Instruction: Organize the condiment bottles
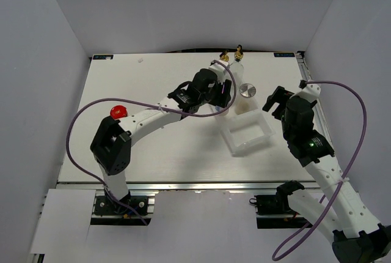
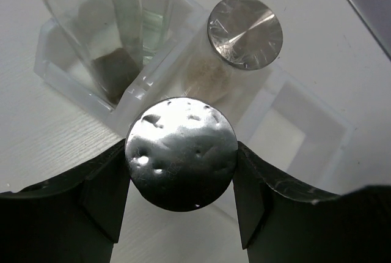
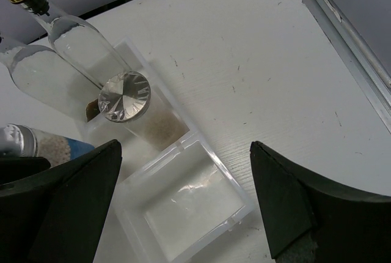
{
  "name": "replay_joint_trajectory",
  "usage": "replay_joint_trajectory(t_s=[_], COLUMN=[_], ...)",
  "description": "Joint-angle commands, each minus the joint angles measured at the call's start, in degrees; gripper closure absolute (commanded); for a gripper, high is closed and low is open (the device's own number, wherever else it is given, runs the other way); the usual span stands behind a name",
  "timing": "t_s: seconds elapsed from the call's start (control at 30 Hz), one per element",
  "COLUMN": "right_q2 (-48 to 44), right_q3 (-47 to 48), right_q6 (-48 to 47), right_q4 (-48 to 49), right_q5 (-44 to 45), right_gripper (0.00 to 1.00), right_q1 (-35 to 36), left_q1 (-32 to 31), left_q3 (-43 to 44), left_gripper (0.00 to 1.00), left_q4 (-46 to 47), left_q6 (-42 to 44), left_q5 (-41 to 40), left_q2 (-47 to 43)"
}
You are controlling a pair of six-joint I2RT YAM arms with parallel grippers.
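Note:
My left gripper (image 2: 181, 174) is shut on the silver lid of a white cylinder (image 2: 181, 147), held upright at the white tray, by the glass bottles. A second silver-lidded cylinder (image 2: 245, 30) stands in the middle compartment. Two clear glass bottles (image 2: 91, 24) with gold spouts (image 1: 239, 50) fill the end compartment. The other end compartment (image 3: 189, 205) is empty. My right gripper (image 3: 185, 153) hangs open to the right of the tray, holding nothing. A red-capped jar (image 1: 117, 112) stands on the table far left, beside the left arm.
The table's metal edge rail (image 3: 342, 37) runs close to the right of the tray. The left arm (image 1: 153, 119) stretches across the table's middle. The right arm (image 1: 308, 140) sits by the tray's right side.

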Motion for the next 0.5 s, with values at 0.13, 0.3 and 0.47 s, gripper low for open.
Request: replay_joint_trajectory(t_s=[0.13, 0.3, 0.47], right_q2=[-1.12, 0.02, 0.73], right_q3=[-0.20, -0.20, -0.29], right_q6=[0.69, 0.25, -0.10], right_q4=[2.36, 2.36, 2.54], right_q5=[1.72, 1.28, 1.20], right_gripper=[0.11, 0.11, 0.11], right_q1=[-0.22, -0.22, -0.22], left_q1=[-0.57, -0.74, -0.74], left_q3=[5.36, 6.68, 7.38], left_gripper=[1.00, 1.00, 1.00], left_q4=[3.02, 3.64, 3.99], left_q6=[0.85, 0.68, 1.12], left_q5=[0.88, 1.76, 2.38], left_q2=[1.49, 3.60, 4.66])
